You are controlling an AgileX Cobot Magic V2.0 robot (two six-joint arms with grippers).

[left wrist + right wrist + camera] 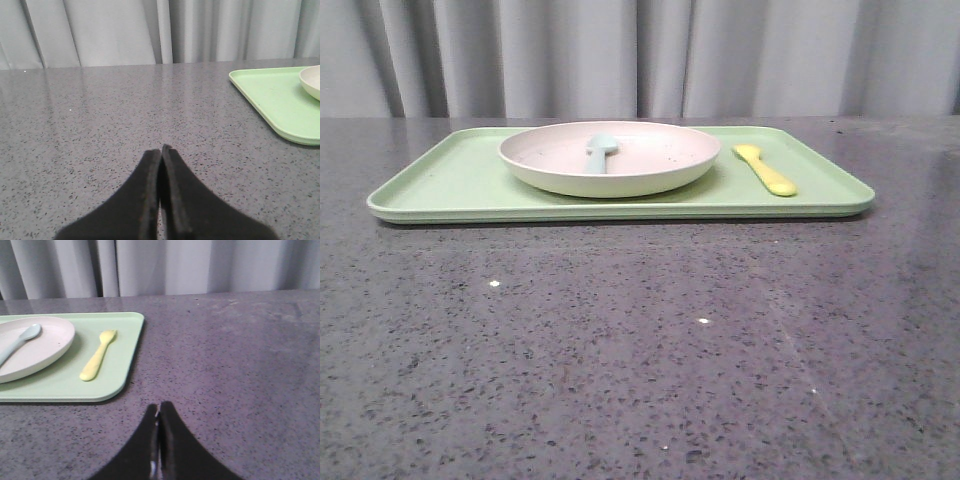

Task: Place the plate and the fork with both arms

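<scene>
The pinkish-cream plate rests on the light-green tray, and a pale blue spoon lies inside it. To the plate's right on the tray lies the yellow fork. In the right wrist view the plate and fork show on the tray, well away from my right gripper, which is shut and empty over bare table. My left gripper is shut and empty too, with the tray's corner and the plate's rim off to one side. Neither gripper shows in the front view.
The grey speckled tabletop stretches between the tray and the near edge. A pleated grey curtain hangs behind the table's far edge.
</scene>
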